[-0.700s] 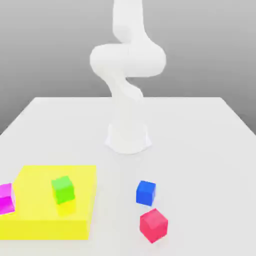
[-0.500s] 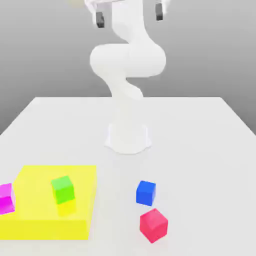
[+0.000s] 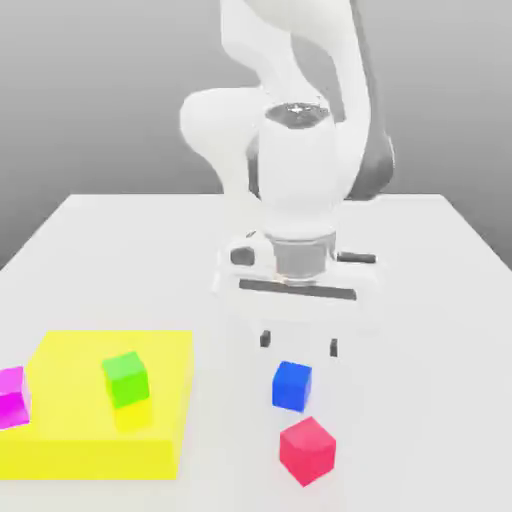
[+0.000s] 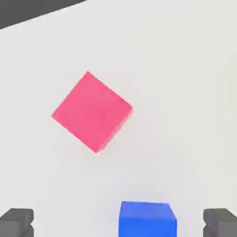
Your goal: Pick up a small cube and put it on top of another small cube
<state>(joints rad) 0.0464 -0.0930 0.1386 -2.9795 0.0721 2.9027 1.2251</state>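
The gripper [image 3: 298, 343], spread wide and empty, hangs just above the blue cube [image 3: 292, 386], which sits between its fingertips but slightly nearer the camera.

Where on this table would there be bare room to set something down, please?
The widest bare stretch lies on the exterior view's right, beyond the blue cube and red cube. It is crowded near the front: those two cubes, the open tool above them, and the yellow slab bearing the green cube.

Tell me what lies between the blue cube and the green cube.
Bare table and the yellow slab's right edge, seen in the exterior view; blue cube, green cube.
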